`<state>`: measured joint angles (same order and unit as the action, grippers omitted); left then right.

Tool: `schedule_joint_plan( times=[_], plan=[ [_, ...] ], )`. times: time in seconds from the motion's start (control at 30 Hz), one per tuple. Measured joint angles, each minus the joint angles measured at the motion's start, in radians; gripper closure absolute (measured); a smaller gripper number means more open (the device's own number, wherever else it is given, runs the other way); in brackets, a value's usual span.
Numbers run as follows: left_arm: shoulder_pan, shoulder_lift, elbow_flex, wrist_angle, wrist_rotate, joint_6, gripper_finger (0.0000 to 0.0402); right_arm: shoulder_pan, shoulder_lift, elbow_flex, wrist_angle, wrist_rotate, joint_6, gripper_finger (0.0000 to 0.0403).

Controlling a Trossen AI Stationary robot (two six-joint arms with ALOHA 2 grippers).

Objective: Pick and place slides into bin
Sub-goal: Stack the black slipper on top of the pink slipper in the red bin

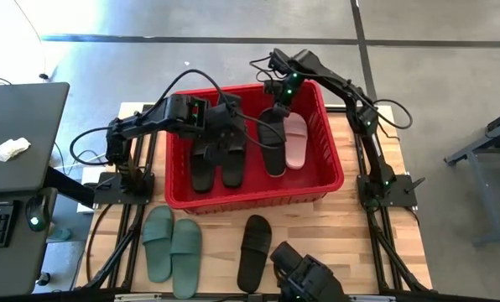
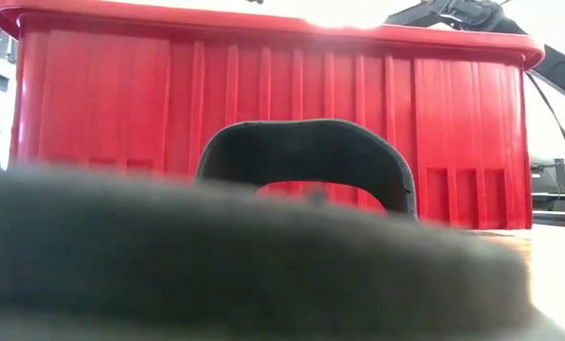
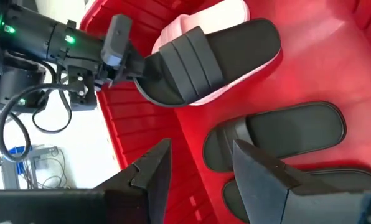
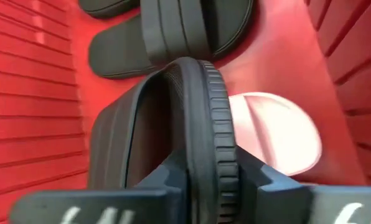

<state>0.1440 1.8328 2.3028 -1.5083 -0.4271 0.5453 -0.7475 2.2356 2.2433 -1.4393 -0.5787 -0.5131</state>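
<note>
High view: the red bin (image 1: 252, 200) holds three black slides (image 1: 202, 159) and two pink slides (image 1: 295, 141); two green slides (image 1: 172, 245) and one black slide (image 1: 254, 250) lie on the counter (image 1: 334, 226) nearer. Left wrist view: left gripper (image 3: 198, 168) fingers spread, empty. Right wrist view: right gripper (image 4: 211, 180) fingers clamp a black slide's edge.

We find almost no legible text. White painted characters show on the right gripper's fingers (image 4: 98, 214) in its own wrist view, cut off by the frame edge; the partial strokes resemble "6" and "4" but we cannot confirm them. We read no brand, label or number on the slides (image 1: 273, 143), the bin (image 1: 330, 180), or elsewhere in any view.
</note>
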Motion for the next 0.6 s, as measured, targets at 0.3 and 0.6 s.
schedule_joint_plan(
  times=[0.3, 0.6],
  plan=[
    [0.0, 0.0, 0.0, 0.009, 0.0, 0.0, 0.0248, 0.055, -0.001, 0.0, 0.077, 0.182, -0.008, 0.028],
    [0.0, 0.001, 0.0, 0.011, -0.002, 0.0, 0.0247, 0.08, 0.0, 0.0, 0.109, 0.295, 0.012, 0.0254]
  ],
)
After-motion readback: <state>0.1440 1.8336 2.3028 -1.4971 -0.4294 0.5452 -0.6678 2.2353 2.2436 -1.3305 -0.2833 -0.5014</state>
